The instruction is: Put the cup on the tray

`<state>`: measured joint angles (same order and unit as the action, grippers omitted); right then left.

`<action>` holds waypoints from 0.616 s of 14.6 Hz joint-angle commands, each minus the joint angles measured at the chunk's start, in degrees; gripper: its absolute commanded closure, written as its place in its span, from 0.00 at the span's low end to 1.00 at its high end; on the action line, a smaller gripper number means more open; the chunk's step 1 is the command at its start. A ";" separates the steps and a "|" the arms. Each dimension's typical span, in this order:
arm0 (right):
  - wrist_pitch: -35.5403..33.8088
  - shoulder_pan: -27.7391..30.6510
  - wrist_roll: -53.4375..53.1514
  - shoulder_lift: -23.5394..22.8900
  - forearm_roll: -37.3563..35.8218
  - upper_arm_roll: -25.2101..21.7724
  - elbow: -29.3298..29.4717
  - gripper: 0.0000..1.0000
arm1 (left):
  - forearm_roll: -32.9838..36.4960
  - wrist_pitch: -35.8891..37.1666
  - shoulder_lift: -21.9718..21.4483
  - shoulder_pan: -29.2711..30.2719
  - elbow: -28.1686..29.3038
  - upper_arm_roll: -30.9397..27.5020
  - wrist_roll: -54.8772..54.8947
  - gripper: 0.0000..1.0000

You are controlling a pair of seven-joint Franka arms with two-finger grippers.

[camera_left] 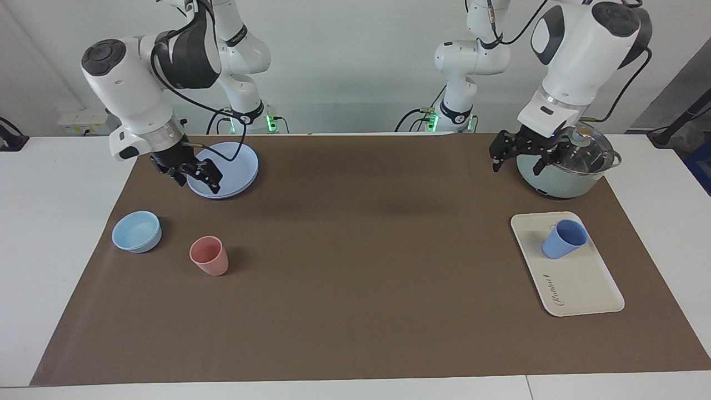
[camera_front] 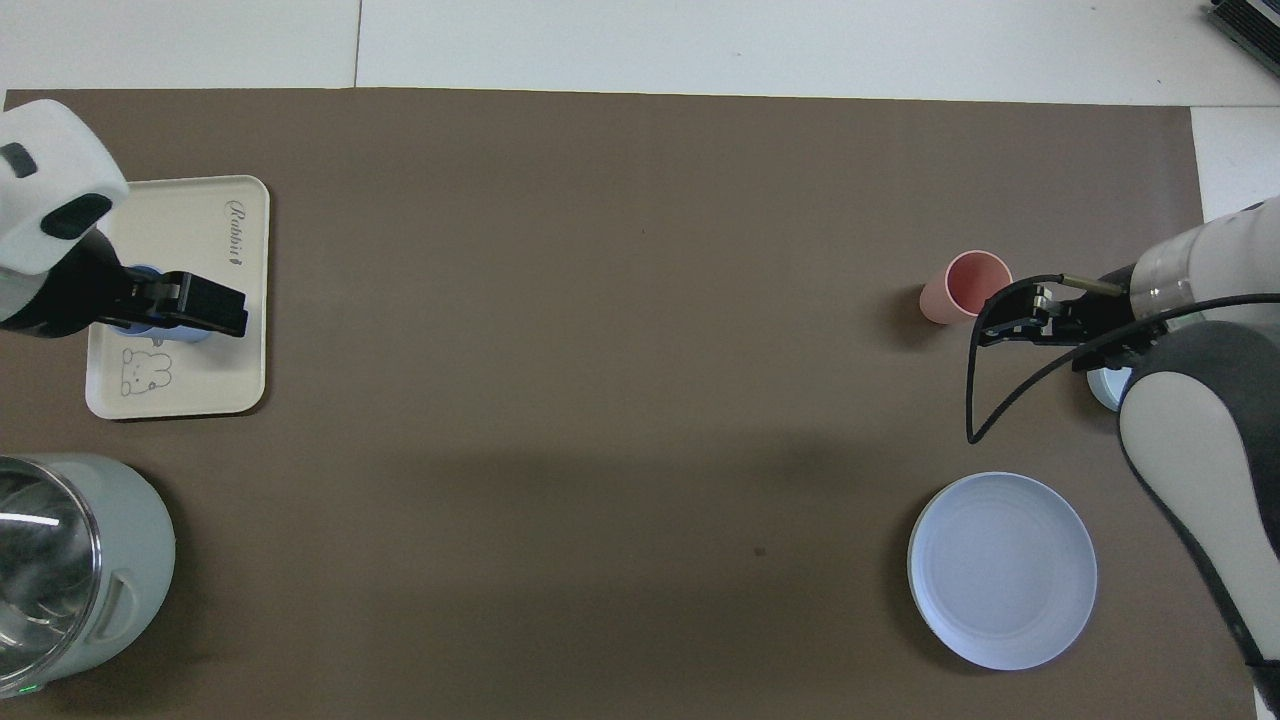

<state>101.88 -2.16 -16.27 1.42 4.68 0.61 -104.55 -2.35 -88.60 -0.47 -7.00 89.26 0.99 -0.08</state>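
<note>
The periwinkle-blue cup point(camera_left: 564, 239) is standing upright on the cream tray point(camera_left: 583, 289), in the half of the tray nearer to the robots, with nothing gripping it. The tray is lying on the brown mat point(camera_left: 361, 250) near the counter point(camera_left: 50, 211) edge at the left arm's end, its script lettering at the end farther from the robots. The left end effector point(camera_left: 522, 153) is hanging in the air with its fingers spread apart and holding nothing, high above the table near the cream tray; the pale green lidded pot point(camera_left: 564, 166) is sitting close to the counter corner nearest the left arm's base. In the overhead view this end effector point(camera_front: 215, 305) is covering most of the cup. The right end effector point(camera_left: 200, 173) is hovering high above the mat near the salmon-pink tumbler, its fingers also apart and empty. The round blue plate is resting near the counter edge closest to the robots, toward the right arm's end. Farther from the robots, the light-blue bowl point(camera_left: 136, 231) and the salmon-pink tumbler point(camera_left: 209, 255) are standing near each other but apart, the bowl closer to the counter edge at the right arm's end.
</note>
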 commanded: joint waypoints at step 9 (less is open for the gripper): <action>-17.59 0.67 3.35 -0.28 -6.44 0.62 17.45 0.01 | 2.52 -2.54 -4.98 3.74 5.22 0.07 9.04 0.00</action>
<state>86.36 -2.06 -15.12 1.66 -0.37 0.67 -88.71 -1.30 -88.67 -2.69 -4.68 90.67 0.51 7.11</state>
